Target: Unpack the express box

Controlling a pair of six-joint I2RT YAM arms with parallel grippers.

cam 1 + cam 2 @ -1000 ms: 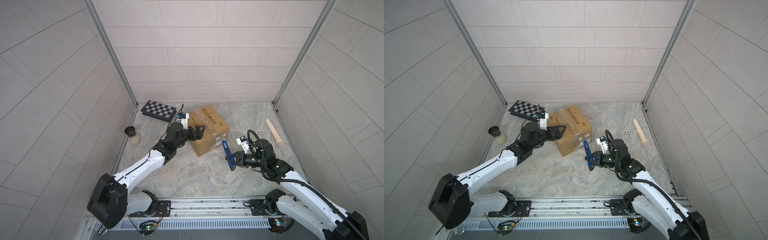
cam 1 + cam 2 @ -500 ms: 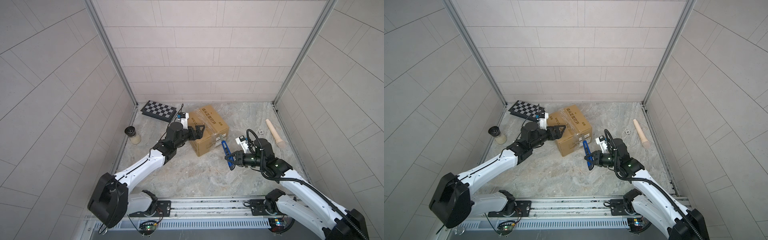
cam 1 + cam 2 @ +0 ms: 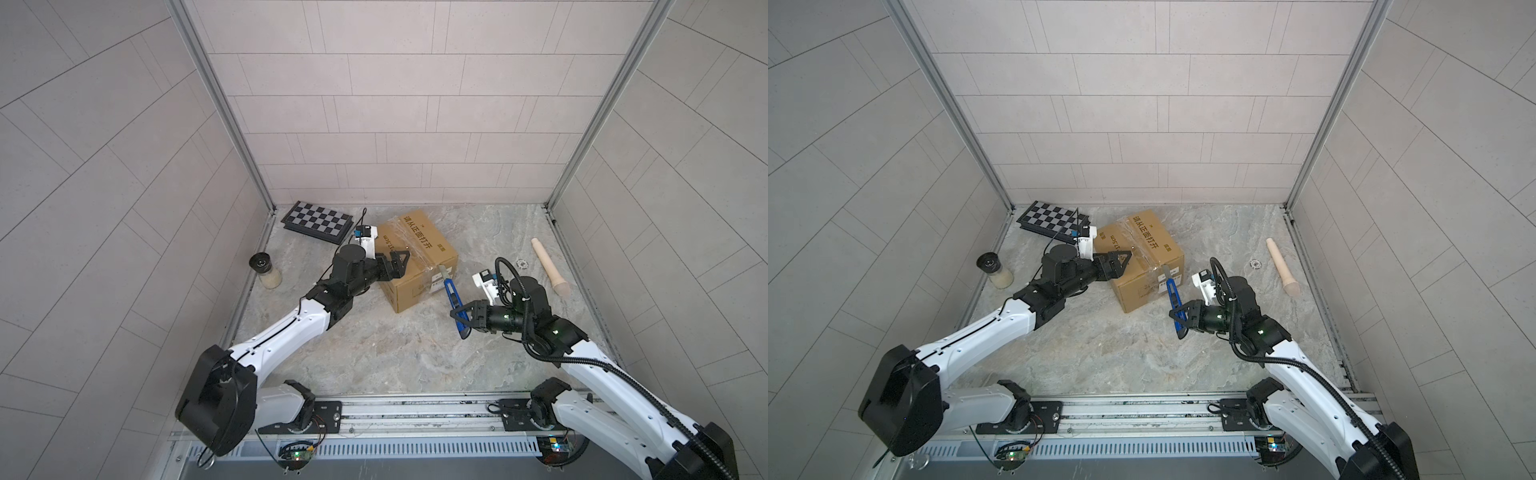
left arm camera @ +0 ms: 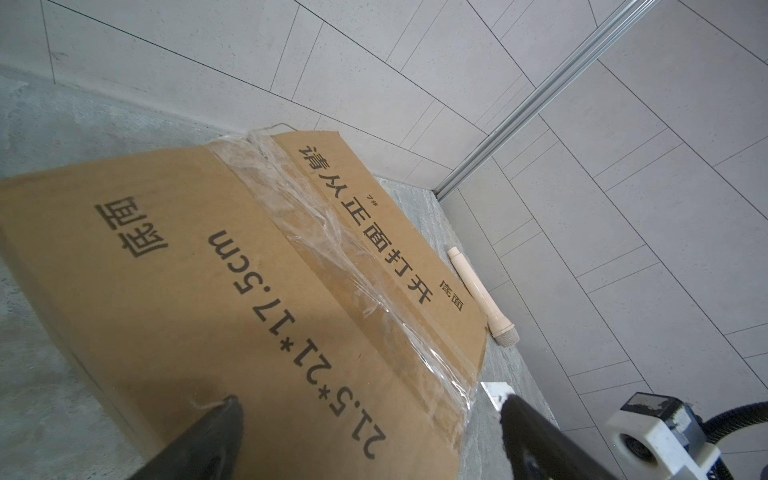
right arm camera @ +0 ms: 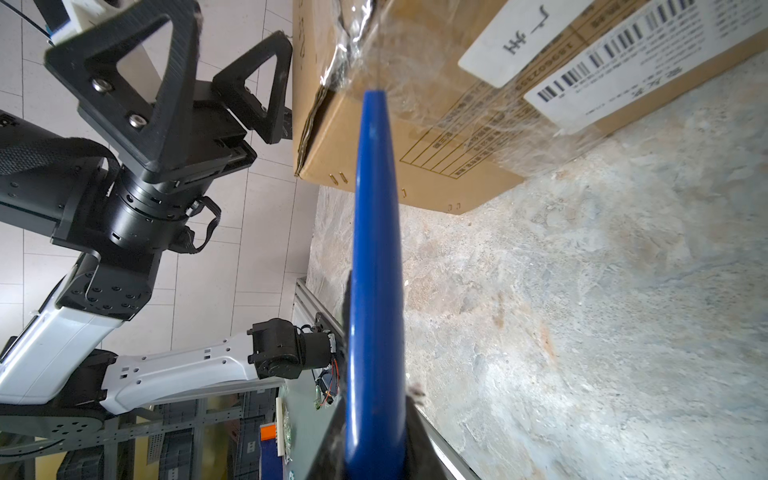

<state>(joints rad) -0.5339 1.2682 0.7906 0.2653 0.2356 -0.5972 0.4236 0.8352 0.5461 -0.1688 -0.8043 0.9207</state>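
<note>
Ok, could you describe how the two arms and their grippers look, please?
The left arm and right arm have white shells on the long links and black joints. The left gripper and right gripper carry black fingers shaped as open triangles. A white camera mount sits at each wrist. A black ribbed hose runs along the right arm.

The left arm (image 3: 286, 332) reaches low from the bench's front edge toward its middle, with the left gripper (image 3: 401, 266) spread wide. The right arm (image 3: 598, 376) bends inward, its right gripper (image 3: 462, 320) pinched on a blue cutter (image 3: 452, 297) that points away.
</note>
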